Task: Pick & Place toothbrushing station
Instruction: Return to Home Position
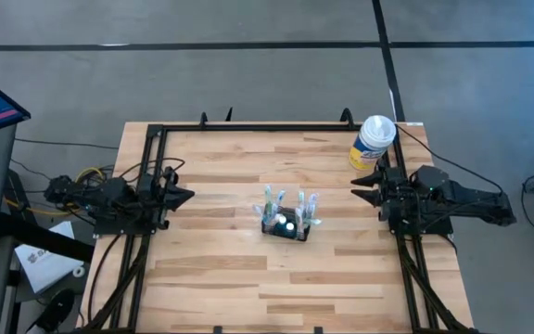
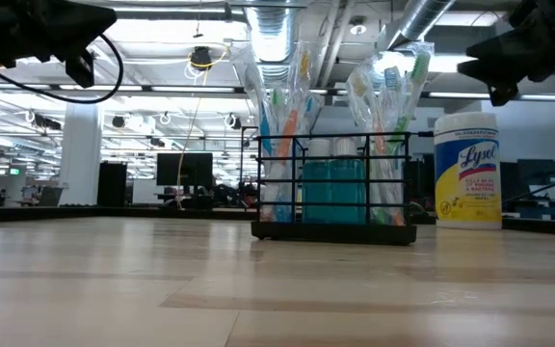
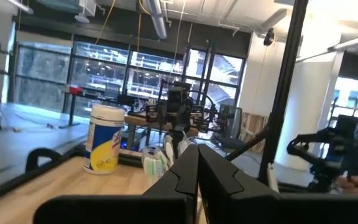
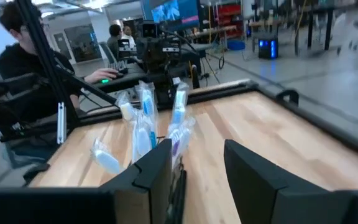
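The toothbrushing station (image 1: pixel 286 223) is a small black wire holder standing on its base at the middle of the table, with several wrapped toothbrushes upright in it and two white-capped teal bottles (image 2: pixel 333 191) inside. My left gripper (image 1: pixel 185 195) hovers shut above the table's left side, pointing level toward the station. Over the right side my right gripper (image 1: pixel 360 186) hovers open, pointing toward the station (image 4: pixel 146 127); nothing is between its fingers. Both are well clear of the station (image 2: pixel 333 229).
A white-and-yellow wipes canister (image 1: pixel 373 142) stands at the far right corner, close to my right arm. A black frame rail (image 1: pixel 276 127) runs along the table's far edge and sides. A person sits beyond the table's left side (image 4: pixel 23 56).
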Robot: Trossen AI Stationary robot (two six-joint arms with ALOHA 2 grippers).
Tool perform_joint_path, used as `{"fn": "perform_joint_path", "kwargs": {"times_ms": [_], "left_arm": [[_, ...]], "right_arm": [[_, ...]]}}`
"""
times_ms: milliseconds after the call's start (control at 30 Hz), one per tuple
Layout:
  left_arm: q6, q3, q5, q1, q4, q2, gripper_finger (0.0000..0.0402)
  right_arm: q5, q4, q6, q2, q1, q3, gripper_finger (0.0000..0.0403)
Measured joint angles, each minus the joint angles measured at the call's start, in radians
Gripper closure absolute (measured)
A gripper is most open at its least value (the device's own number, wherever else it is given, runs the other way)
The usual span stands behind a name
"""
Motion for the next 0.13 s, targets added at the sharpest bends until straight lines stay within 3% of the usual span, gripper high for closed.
{"fn": "perform_joint_path", "kwargs": {"times_ms": [133], "left_arm": [[0.014,0.000,0.001,0.000,0.000,0.002,0.0401]], "right_arm": [[-0.001,-0.001,-0.070,-0.041,0.000,0.000,0.0263]]}}
